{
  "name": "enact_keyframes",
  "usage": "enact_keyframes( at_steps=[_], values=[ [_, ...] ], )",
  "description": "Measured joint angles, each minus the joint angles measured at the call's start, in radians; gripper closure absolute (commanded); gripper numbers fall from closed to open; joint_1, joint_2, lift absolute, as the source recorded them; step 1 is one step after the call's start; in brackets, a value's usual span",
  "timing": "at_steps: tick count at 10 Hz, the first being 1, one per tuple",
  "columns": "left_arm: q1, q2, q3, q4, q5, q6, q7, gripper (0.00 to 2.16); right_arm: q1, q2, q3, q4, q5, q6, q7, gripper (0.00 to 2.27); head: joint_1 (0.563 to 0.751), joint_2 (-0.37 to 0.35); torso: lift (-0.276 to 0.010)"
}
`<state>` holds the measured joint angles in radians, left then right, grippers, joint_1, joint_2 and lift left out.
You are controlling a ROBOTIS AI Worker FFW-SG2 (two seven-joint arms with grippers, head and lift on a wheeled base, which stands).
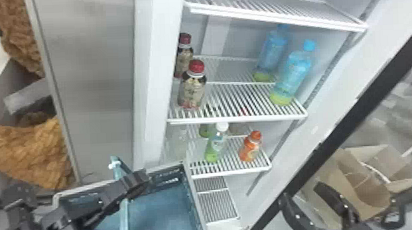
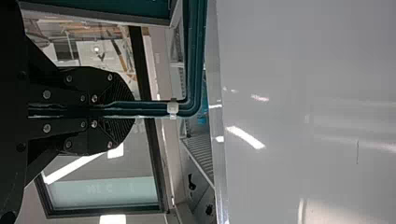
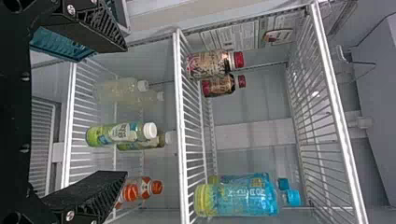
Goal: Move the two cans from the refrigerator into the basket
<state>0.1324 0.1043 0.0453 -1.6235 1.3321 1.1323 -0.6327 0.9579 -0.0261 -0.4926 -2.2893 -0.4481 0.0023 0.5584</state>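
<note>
The teal basket (image 1: 191,203) stands low in front of the refrigerator. My left gripper (image 1: 137,183) is over its rim; in the left wrist view, my left gripper (image 2: 123,109) is shut on the bent teal handle (image 2: 194,60). My right gripper (image 1: 305,198) is at the lower right of the head view. Seen from the right wrist, my right gripper (image 3: 109,112) stands open with nothing between its fingers, facing the shelves. On the lower shelf are an orange-capped bottle (image 1: 250,147) and a green bottle (image 1: 216,145); whether any container is a can, I cannot tell.
Red-capped bottles (image 1: 192,88) and blue bottles (image 1: 288,76) stand on the middle refrigerator shelf (image 1: 242,118). The black door frame (image 1: 354,116) slants down the right side. Beyond it are brown paper bags (image 1: 361,182). A grey panel (image 1: 94,78) borders the refrigerator's left.
</note>
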Motion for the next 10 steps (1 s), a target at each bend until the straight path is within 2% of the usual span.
enact_keyframes(
  at_steps=[4,7,10],
  values=[
    [0.015,-0.001,0.023,-0.012,-0.009,-0.003,-0.004,1.19,0.055,0.004,0.002,0.020,-0.015,-0.068,0.008,0.11,0.695,-0.350,-0.031],
    [0.024,0.000,0.046,-0.026,-0.016,0.003,-0.004,1.19,0.056,0.010,0.005,0.026,-0.014,-0.081,0.009,0.11,0.695,-0.350,-0.031],
    [0.030,0.000,0.053,-0.033,-0.023,0.009,-0.004,1.19,0.054,-0.003,0.004,0.025,-0.017,-0.081,0.011,0.11,0.695,-0.350,-0.031]
  ],
)
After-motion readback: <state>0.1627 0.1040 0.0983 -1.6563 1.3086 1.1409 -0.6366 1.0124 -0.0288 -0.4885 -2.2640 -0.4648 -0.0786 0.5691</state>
